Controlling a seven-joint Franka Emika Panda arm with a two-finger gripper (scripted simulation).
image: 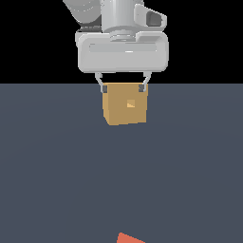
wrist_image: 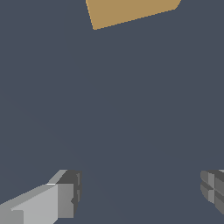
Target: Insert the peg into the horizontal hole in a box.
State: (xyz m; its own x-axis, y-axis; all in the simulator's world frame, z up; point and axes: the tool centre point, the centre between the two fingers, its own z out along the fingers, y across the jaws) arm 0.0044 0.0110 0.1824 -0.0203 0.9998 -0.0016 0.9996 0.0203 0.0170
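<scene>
Hanging above the dark grey-blue bench (image: 57, 180), the gripper (image: 122, 88) is seen in the exterior view with its two fingers spread wide and nothing held between them. The fingertips (image: 102, 88) are shown at the level of the upper edge of the box (image: 125, 109), one near each upper corner as that view presents them; whether they touch the box or merely stand in front of it cannot be told from that view. In the wrist view the box (wrist_image: 131, 11) is seen well apart from the fingers (wrist_image: 65, 197), with bare bench between, so no contact is indicated there.

The box, a plain tan cube, is set on the bench at about the middle of the exterior view, slightly turned. The horizontal hole (image: 131, 103) is visible as a small square opening at the centre of the face turned toward the exterior camera. The hole is not shown in the wrist view, where only one tan surface of the box is cut off by the picture's edge.

The peg (image: 128, 238) is found at the lower edge of the exterior view, well apart from the box and the gripper; only an orange-red corner of it is shown, the rest being cut off. It is not seen in the wrist view.
</scene>
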